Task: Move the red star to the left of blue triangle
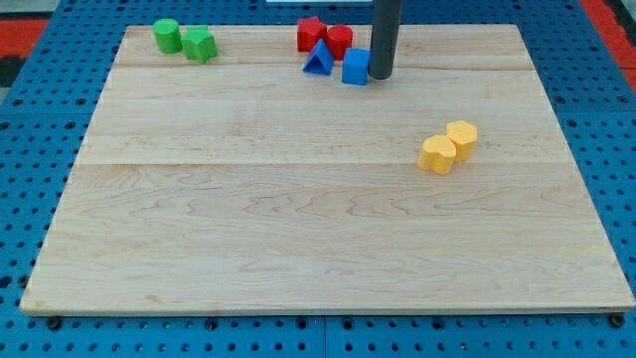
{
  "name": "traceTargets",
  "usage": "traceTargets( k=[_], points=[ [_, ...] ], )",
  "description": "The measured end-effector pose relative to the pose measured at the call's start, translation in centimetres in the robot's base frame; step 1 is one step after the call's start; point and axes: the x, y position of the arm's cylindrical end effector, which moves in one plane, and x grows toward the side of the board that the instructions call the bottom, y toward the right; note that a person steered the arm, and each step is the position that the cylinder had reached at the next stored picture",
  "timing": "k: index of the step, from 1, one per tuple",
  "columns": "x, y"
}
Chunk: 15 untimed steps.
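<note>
Camera view, and your rod comes straight down at the far edge of the desk. There is no end effector with jaws here, so nothing opens or holds; my tip sits just right of the blue cube, touching or nearly so. You'll find the red star far back, just behind the blue triangle, with a red cylinder beside it. Green blocks sit far left, yellow blocks right.

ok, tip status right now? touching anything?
My tip: no gripper, holds nothing; sits against the blue cube's right side, apart from the red star.
</note>
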Motion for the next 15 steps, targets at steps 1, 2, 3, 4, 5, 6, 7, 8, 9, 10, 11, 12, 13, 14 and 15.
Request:
traceTargets(
  k=[1,2,3,4,5,6,7,8,9,10,11,12,13,14,15],
  points=[
    [0.6,0.2],
    [0.0,2.0],
    [-2.8,1.6],
    [-3.3,-1.3],
    [-3.8,-0.1],
    [-6.4,1.0],
    [-9.5,2.1],
    [-9.7,0.1],
    [-9.5,-0.5],
    [-9.6,-1.0],
    [-9.7,-3.8],
    [-9.6,-8.3],
    [-9.6,-9.6],
    [-9.5,-9.5],
    [-9.5,-8.8]
  ],
)
